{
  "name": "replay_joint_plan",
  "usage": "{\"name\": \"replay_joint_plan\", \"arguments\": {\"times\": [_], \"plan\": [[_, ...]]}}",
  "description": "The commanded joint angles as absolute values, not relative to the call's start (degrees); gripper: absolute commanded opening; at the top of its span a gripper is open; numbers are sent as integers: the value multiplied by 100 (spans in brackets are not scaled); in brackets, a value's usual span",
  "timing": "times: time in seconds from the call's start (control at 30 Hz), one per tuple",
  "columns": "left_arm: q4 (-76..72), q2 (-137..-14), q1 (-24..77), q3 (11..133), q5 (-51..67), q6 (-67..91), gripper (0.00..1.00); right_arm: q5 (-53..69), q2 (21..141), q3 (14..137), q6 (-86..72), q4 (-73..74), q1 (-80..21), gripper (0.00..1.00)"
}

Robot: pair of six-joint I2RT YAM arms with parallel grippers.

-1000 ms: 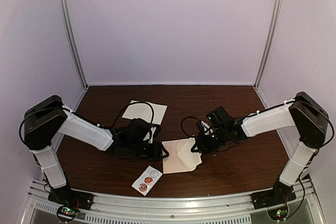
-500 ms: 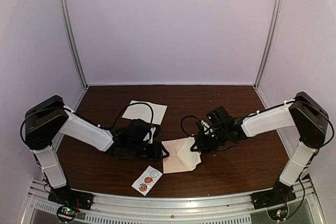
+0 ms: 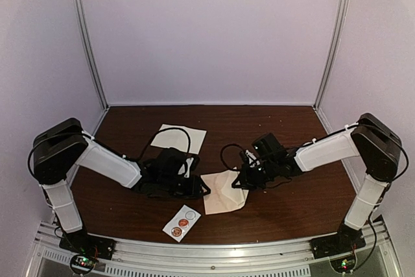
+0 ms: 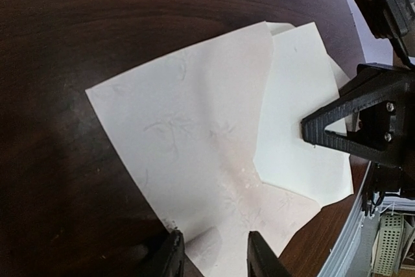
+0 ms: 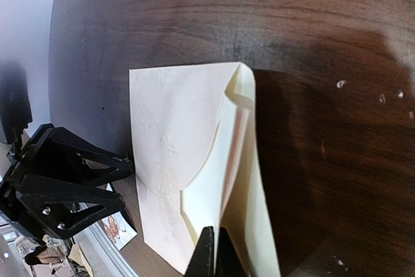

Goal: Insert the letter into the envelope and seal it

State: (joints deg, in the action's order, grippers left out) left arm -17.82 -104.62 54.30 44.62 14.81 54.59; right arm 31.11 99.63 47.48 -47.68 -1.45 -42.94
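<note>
- Lying flat near the middle of the table's point(image 3: 292, 121) near edge: the envelope point(image 3: 217, 199), with a cream sheet point(image 4: 298, 134), probably the letter, sticking out on its right.
- Pinching that sheet's raised edge with the closed right gripper point(image 5: 211, 251); straddling the envelope's left edge with the left gripper point(image 4: 214, 254), jaws parted, not clamping.
- Risking a buckled sheet or a sliding envelope if pushing while nothing is pinning it.
- Lying just nearer: sticker strip point(image 3: 181, 222); lying behind the left arm: flat sheet point(image 3: 170, 135); neither blocking.

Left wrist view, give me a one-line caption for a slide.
Left gripper, fingers apart, at the near edge of the envelope on the dark table; right gripper pinches the cream sheet opposite.
</note>
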Motion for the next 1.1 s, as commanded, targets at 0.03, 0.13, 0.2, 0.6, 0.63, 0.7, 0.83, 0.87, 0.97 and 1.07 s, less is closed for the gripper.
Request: {"name": "replay_joint_plan", "arguments": {"times": [0.03,0.13,0.2,0.6,0.63,0.7,0.83,0.87,0.97,1.07], "plan": [[-1742,-10661,5422,4357,1597,5488,35,3196,10129,4703,-4890,-475,-4398,0],[-1757,-10669,5422,4358,1606,5485,35,3217,10181,4711,-4954,-571,-4433,0],[-1779,-10677,5419,4356,1625,5500,35,3230,10223,4727,-4990,-641,-4459,0],[-1811,-10649,5423,4368,1589,5506,34,2792,10066,5109,-4575,180,-4544,17],[-1813,-10640,5422,4364,1575,5510,34,2681,9989,5187,-4493,431,-4544,21],[-1811,-10630,5423,4354,1580,5511,34,2431,9827,5331,-4303,823,-4543,27],[-1828,-10618,5423,4333,1576,5520,34,1901,9537,5566,-3950,1543,-4537,35],[-1830,-10614,5423,4333,1579,5524,34,1780,9488,5605,-3870,1698,-4542,36],[-1834,-10614,5423,4337,1580,5513,34,1499,9397,5691,-3647,2055,-4549,39],[-1837,-10612,5423,4359,1596,5514,34,1255,9362,5741,-3480,2294,-4552,41]]}}
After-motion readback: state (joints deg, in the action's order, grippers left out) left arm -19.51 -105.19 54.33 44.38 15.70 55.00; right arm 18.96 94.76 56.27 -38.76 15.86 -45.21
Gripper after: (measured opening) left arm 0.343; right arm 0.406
